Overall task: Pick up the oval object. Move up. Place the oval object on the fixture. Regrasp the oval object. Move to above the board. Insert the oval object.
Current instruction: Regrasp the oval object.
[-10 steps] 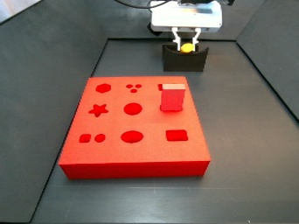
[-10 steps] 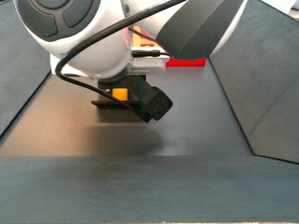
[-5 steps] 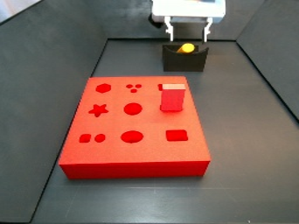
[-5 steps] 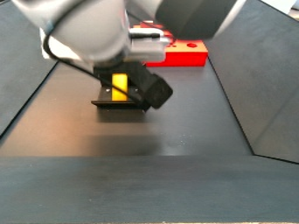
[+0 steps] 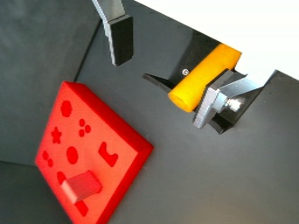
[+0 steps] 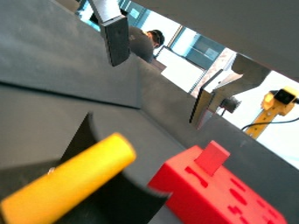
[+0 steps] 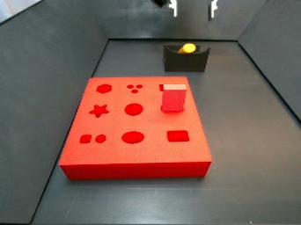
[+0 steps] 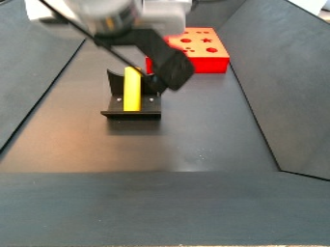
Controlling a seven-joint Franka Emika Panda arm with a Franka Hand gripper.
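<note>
Small yellow-orange plastic oval peg [image 7: 187,47] resting in dark notched fixture [image 7: 186,60]. Claw [image 7: 193,8] high above, fingers apart, empty. Left: regrasp, carry to flat red board [image 7: 135,127] at 7 o'clock, insert.

Side views face oppositely across the board [image 7: 135,123]; one wrist view looks down past the claw [image 5: 163,66], the other outward toward the room.

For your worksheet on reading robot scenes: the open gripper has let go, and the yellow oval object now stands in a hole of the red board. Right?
Not quite. The gripper is open and apart, but the oval object rests on the fixture, not in the board, as a side view shows.
</note>
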